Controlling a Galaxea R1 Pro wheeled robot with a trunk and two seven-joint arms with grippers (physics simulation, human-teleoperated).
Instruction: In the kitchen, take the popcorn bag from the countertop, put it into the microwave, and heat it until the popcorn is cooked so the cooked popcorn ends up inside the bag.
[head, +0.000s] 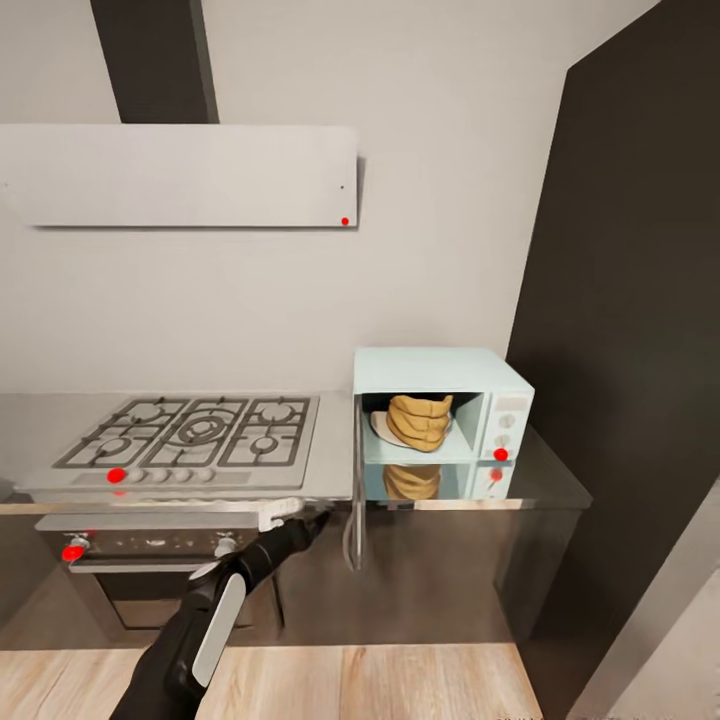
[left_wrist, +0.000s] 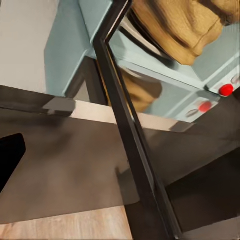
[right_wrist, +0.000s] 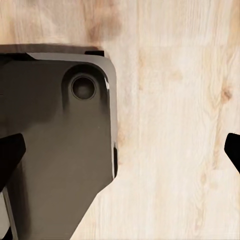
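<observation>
Bag: The popcorn bag (head: 420, 420) sits inside the microwave (head: 440, 425), tipped on a white plate (head: 381, 428). Its rolled rim leans to one side.
Door: The microwave door (head: 356, 500) swings wide open toward the robot. It looks thin because it is seen edge-on.
Microwave spot: The microwave stands on the countertop (head: 545, 480), just beside the stove (head: 190, 435).
Left arm: The left arm reaches up toward the counter edge. Its left gripper (head: 312, 522) is near the bottom of the open door, but not plainly touching it.
Left jaws: One dark finger (left_wrist: 10, 157) shows at the side of the left wrist view. The other finger is hidden, so no one can tell how far apart the jaws are. The open door's edge sits between them.
Right jaws: The right gripper (right_wrist: 120, 155) points down at the wood floor (right_wrist: 170, 125) and the robot's dark base (right_wrist: 55, 150). Its two fingers (right_wrist: 10, 152) sit far apart with nothing held.
Next step: The door probably has to be pushed shut, and then a knob (head: 503, 440) turned.
What could go wrong: The bag leans and is soft. If the door swings in fast, it might bump the bag and spill popcorn. If the gripper pushes on the thin door edge, it might slip off. If the door stays a bit open, the heating may not start.
</observation>
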